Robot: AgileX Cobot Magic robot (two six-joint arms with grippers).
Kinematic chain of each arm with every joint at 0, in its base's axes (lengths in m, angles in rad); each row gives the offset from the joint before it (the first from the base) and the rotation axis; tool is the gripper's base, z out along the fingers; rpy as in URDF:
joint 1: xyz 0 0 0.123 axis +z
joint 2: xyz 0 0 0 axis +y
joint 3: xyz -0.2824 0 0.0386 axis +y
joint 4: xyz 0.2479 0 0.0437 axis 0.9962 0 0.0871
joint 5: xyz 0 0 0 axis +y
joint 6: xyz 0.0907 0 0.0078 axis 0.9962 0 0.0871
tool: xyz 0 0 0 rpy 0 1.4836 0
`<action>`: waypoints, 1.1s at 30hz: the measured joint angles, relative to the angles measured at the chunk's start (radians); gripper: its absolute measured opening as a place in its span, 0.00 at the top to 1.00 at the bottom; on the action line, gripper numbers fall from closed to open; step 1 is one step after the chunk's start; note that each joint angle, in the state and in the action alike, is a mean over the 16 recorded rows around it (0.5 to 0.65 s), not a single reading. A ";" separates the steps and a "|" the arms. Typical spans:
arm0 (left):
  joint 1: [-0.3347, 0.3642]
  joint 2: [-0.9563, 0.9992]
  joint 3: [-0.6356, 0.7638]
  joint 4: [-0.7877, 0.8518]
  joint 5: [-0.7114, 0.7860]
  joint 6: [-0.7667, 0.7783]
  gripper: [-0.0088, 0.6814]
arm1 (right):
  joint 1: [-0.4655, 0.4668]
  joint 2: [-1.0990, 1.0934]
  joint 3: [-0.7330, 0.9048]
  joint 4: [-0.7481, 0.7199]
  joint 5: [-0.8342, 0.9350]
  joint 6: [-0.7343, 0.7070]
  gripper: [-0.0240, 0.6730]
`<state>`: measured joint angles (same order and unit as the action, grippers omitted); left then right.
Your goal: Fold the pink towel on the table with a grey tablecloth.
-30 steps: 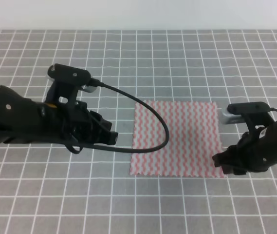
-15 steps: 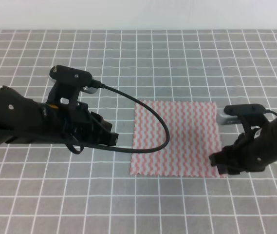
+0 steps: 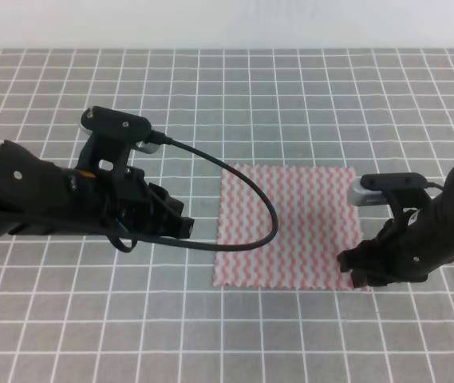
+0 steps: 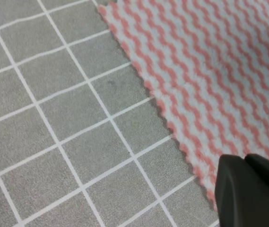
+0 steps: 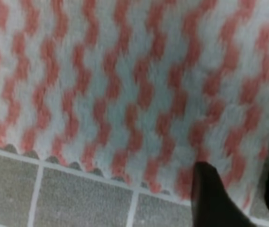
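A: Overhead view: where did the towel lie?

B: I saw the pink towel point(image 3: 289, 226) spread flat on the grid-lined grey table point(image 3: 290, 104), right of centre. My left gripper point(image 3: 180, 226) sat just beside the towel's left edge, its black cable point(image 3: 250, 199) arching over the cloth. My right gripper point(image 3: 353, 270) was at the near right corner.

A: Left wrist view?

B: The towel point(image 4: 210, 71) filled the upper right and the table point(image 4: 54, 118) the rest. One dark fingertip point(image 4: 250, 191) stood over the towel's edge; I could not tell how far the jaws were parted.

A: Right wrist view?

B: The towel point(image 5: 125, 80) filled most of it, its scalloped hem against the table point(image 5: 54, 198). Two dark fingertips point(image 5: 212, 196) stood apart, a narrow gap between them, at the hem; I could not tell whether they pinched cloth.
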<state>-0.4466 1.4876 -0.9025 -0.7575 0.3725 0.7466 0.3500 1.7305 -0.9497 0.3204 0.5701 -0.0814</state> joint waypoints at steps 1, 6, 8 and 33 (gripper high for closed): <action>0.000 -0.001 0.000 0.000 0.000 0.000 0.99 | 0.000 0.002 0.000 0.001 0.002 0.000 0.62; 0.000 0.000 0.000 0.000 0.000 0.002 0.99 | 0.000 0.015 -0.007 0.006 0.009 0.000 0.68; 0.000 -0.001 0.000 0.000 0.000 0.002 0.99 | 0.000 0.020 -0.012 0.007 0.011 0.000 0.72; -0.001 -0.002 0.000 0.131 0.050 0.063 0.99 | 0.000 0.015 -0.155 0.005 0.135 -0.020 0.99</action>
<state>-0.4478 1.4853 -0.9023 -0.6265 0.4226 0.8093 0.3502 1.7451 -1.1046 0.3255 0.7055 -0.1018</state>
